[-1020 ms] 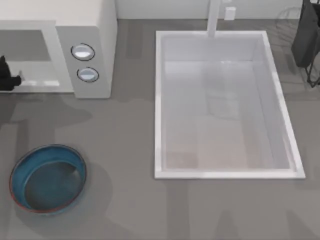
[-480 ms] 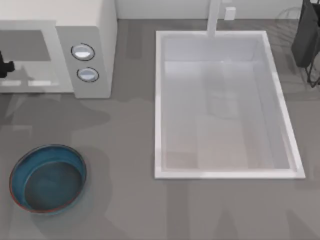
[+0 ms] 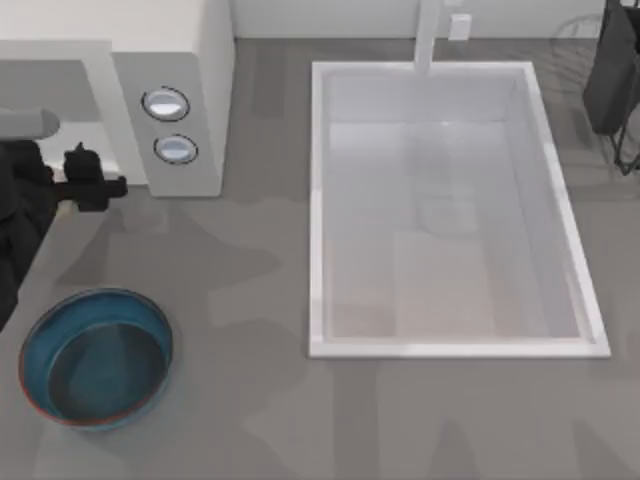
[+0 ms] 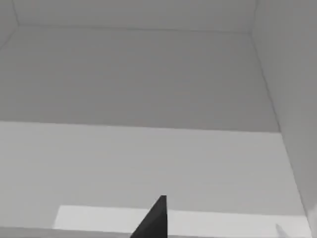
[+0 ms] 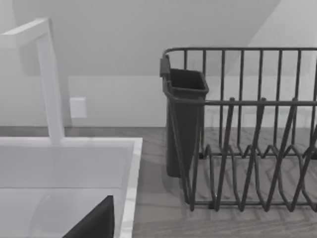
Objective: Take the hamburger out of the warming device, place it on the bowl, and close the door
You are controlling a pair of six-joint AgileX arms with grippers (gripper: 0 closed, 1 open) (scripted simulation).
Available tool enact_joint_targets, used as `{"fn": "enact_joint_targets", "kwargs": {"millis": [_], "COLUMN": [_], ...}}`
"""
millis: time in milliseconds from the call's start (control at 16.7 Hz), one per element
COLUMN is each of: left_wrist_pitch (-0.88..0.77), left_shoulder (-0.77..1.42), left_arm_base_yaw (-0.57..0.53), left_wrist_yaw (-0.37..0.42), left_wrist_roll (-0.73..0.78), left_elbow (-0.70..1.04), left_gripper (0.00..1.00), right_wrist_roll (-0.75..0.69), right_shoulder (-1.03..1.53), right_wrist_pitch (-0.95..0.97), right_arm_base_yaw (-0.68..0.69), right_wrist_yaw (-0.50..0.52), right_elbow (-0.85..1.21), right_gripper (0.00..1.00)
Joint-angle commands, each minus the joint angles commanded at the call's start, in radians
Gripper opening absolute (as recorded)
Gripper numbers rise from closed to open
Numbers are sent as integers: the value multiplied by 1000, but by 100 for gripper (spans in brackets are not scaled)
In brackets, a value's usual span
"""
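Left claw at the mouth of the warming device

Left claw (image 3: 100,185) sits at the front edge of the warming device (image 3: 170,90), by the open cavity at the desk's (image 3: 250,300) left; whether its fingers are apart or together I cannot tell. Its wrist view looks into the bare white cavity. Bowl (image 3: 96,357) stands near the front left. Sink (image 3: 450,210) lies further right. Right arm is parked at the far right by the dish rack (image 5: 247,134).

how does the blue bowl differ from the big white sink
The bowl is round and teal-blue with a thin reddish-brown rim; the sink is rectangular and plain white. The bowl is far smaller than the sink. The bowl sits near the table's front left, below the warming device; the sink fills the middle and right. Both are open-topped and hold nothing.
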Motion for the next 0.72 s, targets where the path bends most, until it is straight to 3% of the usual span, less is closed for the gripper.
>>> {"fn": "enact_joint_targets", "kwargs": {"millis": [420, 540, 720], "left_wrist_pitch": [123, 145, 163], "left_shoulder": [-123, -165, -209], "left_arm_base_yaw": [-484, -595, -693], "left_wrist_yaw": [-581, -700, -799], "left_wrist_roll": [-214, -264, -311], "left_elbow": [-366, -456, -543], "left_gripper": [0, 0, 0], "right_wrist_roll": [0, 0, 0], "right_shoulder": [0, 0, 0], "right_wrist_pitch": [0, 0, 0], "right_arm_base_yaw": [0, 0, 0], "right_wrist_yaw": [0, 0, 0], "right_elbow": [0, 0, 0], "right_gripper": [100, 100, 100]}}
